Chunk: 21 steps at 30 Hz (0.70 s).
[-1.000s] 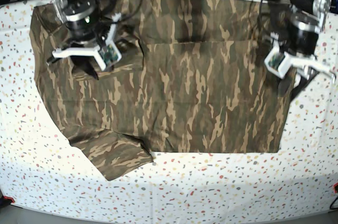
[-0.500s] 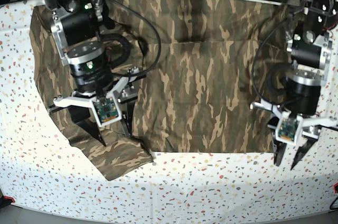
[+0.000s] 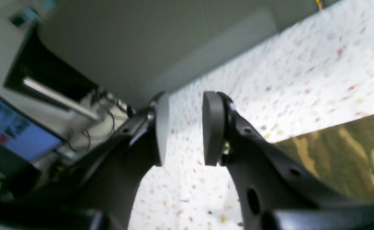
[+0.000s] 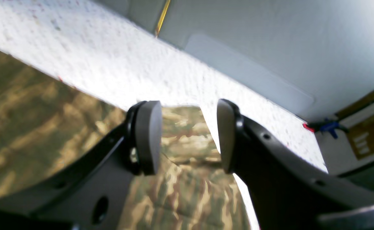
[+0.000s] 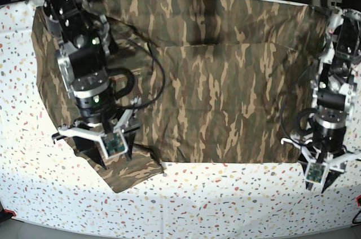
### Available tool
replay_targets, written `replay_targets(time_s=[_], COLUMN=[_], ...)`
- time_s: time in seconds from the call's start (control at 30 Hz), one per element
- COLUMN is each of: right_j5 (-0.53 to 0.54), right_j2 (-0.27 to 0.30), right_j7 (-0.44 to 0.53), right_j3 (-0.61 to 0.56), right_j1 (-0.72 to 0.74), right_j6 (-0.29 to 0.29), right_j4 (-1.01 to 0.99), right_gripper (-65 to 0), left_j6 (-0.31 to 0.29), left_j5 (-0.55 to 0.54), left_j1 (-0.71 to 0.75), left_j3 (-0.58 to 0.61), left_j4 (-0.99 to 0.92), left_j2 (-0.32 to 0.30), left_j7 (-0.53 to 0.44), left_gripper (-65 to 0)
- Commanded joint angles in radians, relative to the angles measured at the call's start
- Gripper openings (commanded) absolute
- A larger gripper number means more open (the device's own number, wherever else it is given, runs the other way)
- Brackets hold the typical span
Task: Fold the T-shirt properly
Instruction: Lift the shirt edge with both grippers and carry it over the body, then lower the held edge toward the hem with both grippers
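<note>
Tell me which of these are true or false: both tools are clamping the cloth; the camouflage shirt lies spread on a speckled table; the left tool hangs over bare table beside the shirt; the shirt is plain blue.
1. Both tools clamp the cloth. False: the left tool and the right tool stand open with nothing between their pads.
2. The brown, tan and olive camouflage cloth T-shirt lies spread on the white speckled table. True.
3. The left tool hangs over bare table beside the shirt's edge. True.
4. The shirt is plain blue. False: it is camouflage-patterned.
</note>
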Motion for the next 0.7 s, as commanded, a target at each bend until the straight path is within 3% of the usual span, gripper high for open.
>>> replay_targets(time_s=[0.0, 0.17, 0.43, 0.67], right_j5=[0.015, 0.099, 0.145, 0.173], right_j2=[0.01, 0.009, -0.079, -0.173], right_j7=[0.028, 0.011, -0.035, -0.041], right_j3=[0.006, 0.006, 0.006, 0.006], right_j1=[0.039, 0.138, 0.266, 0.322], right_j6=[-0.008, -0.008, -0.008, -0.007], right_j4=[-0.012, -0.156, -0.259, -0.259], right_gripper=[-36.6, -36.6, -36.6, -36.6], left_j6=[0.019, 0.015, -0.172, -0.181], left_j5=[-0.001, -0.074, -0.219, -0.329], left_j1=[-0.045, -0.148, -0.342, -0.523], left_j3=[-0.008, -0.008, -0.008, -0.008], left_j4=[-0.011, -0.145, -0.406, -0.71], left_j2=[-0.012, -0.011, -0.011, -0.011], left_j7=[-0.031, -0.041, -0.023, -0.106], left_gripper=[-47.1, -47.1, -47.2, -47.4])
